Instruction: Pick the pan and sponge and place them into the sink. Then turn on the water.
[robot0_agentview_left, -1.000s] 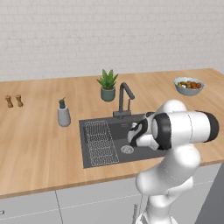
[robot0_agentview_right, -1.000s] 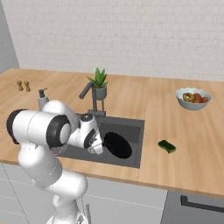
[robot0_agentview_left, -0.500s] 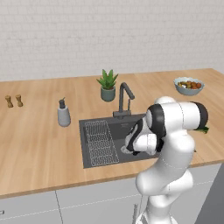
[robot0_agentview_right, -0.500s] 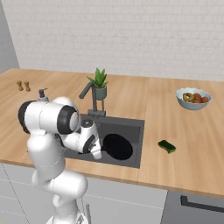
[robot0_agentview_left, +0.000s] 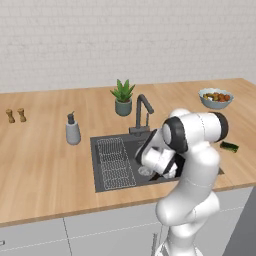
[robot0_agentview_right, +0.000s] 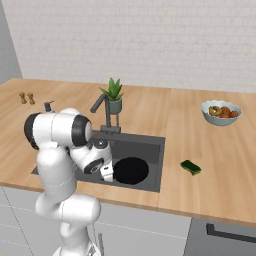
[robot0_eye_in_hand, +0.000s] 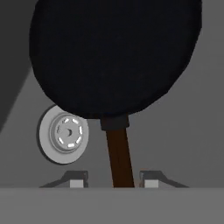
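Note:
The black pan (robot0_eye_in_hand: 116, 57) lies flat in the dark grey sink (robot0_agentview_right: 150, 142), right of the round metal drain (robot0_eye_in_hand: 65, 133); it also shows as a black disc (robot0_agentview_right: 131, 170). Its thin dark handle (robot0_eye_in_hand: 119, 157) runs back between my fingertips (robot0_eye_in_hand: 76, 178) with a small gap on each side. My gripper (robot0_eye_in_hand: 113, 178) is open, low inside the basin (robot0_agentview_left: 167, 170) (robot0_agentview_right: 107, 174). The dark green sponge (robot0_agentview_right: 190, 167) lies on the wooden counter right of the sink (robot0_agentview_left: 229, 146), well away from the gripper. The gooseneck faucet (robot0_agentview_left: 141, 112) stands behind the basin; no water runs.
A ribbed wire rack (robot0_agentview_left: 116, 162) fills the sink's left part. A grey soap dispenser (robot0_agentview_left: 73, 131) stands to the left, a potted plant (robot0_agentview_left: 123, 97) behind the faucet, and a fruit bowl (robot0_agentview_right: 220, 112) at the back right. Two small shakers (robot0_agentview_left: 15, 115) are far left.
My elbow has swung from the right to stand more upright over the sink, and the hand has drawn slightly toward the front. The pan stays in the basin; the sponge has not moved.

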